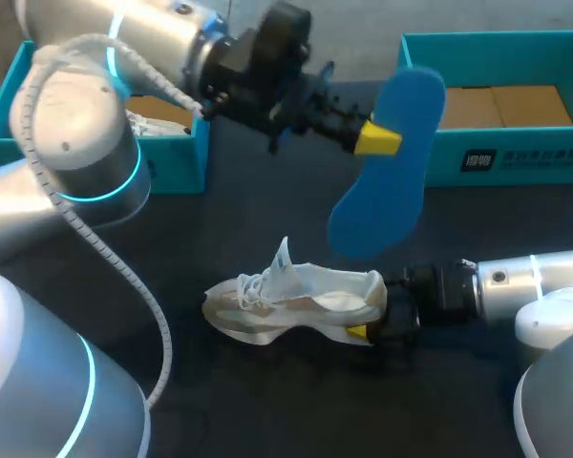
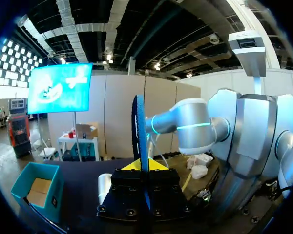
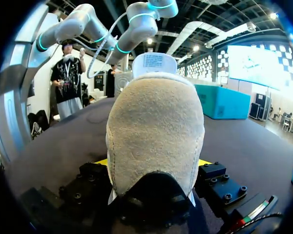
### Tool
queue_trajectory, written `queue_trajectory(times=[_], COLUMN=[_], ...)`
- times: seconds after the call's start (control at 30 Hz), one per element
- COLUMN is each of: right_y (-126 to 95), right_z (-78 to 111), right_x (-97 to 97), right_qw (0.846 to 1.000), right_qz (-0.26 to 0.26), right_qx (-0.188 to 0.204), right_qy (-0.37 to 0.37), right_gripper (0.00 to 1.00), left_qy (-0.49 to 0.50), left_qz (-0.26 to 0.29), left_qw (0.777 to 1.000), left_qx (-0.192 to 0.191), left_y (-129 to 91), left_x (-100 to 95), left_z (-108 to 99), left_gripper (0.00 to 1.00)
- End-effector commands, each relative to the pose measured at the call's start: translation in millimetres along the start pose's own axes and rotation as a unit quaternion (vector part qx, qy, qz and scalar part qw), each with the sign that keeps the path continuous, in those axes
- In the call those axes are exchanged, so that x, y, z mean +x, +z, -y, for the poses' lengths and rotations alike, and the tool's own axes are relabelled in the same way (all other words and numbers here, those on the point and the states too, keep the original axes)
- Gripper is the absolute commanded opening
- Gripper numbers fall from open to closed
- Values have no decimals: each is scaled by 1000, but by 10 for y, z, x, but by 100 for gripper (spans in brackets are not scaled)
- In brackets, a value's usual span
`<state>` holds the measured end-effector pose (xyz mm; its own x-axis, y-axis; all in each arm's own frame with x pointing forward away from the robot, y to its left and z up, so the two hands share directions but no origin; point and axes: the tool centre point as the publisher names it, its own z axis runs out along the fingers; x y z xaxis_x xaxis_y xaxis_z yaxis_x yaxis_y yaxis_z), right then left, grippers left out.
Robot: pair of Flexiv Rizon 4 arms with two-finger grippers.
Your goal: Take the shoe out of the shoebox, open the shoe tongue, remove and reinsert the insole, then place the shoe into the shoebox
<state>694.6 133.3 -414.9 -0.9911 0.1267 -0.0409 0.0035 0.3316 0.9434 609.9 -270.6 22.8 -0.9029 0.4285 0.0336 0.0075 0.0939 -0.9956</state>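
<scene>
Your left gripper point(image 1: 374, 139) is clamped on the blue insole point(image 1: 387, 191) upper middle of frame, while your right gripper point(image 1: 363, 331) pinches the heel of the white-beige shoe point(image 1: 286, 303), tongue up, lower center.

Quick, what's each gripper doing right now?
Left gripper: closed on the blue insole, held above the table.
Right gripper: closed on the heel of the shoe, which lies on the table.
</scene>
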Motion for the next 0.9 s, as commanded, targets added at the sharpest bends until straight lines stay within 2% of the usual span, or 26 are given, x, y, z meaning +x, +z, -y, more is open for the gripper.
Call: queue_trajectory(times=[0.03,0.47,0.53,0.73,0.9], right_y=[17,17,17,17,17], right_z=[-8,-8,-8,-8,-8], right_x=[7,7,7,7,7], right_qw=[1000,1000,1000,1000,1000], right_qz=[0,0,0,0,0], right_qx=[3,3,3,3,3], right_qy=[0,0,0,0,0], right_gripper=[0,0,0,0,0], left_qy=[3,3,-33,-74,-91], left_qz=[19,19,32,40,71], left_qw=[1000,1000,998,994,991], left_qx=[11,11,40,70,64], left_y=[-60,-60,-139,-292,-364], left_x=[189,189,203,426,740], left_z=[24,24,128,412,557], left_gripper=[0,0,0,0,0])
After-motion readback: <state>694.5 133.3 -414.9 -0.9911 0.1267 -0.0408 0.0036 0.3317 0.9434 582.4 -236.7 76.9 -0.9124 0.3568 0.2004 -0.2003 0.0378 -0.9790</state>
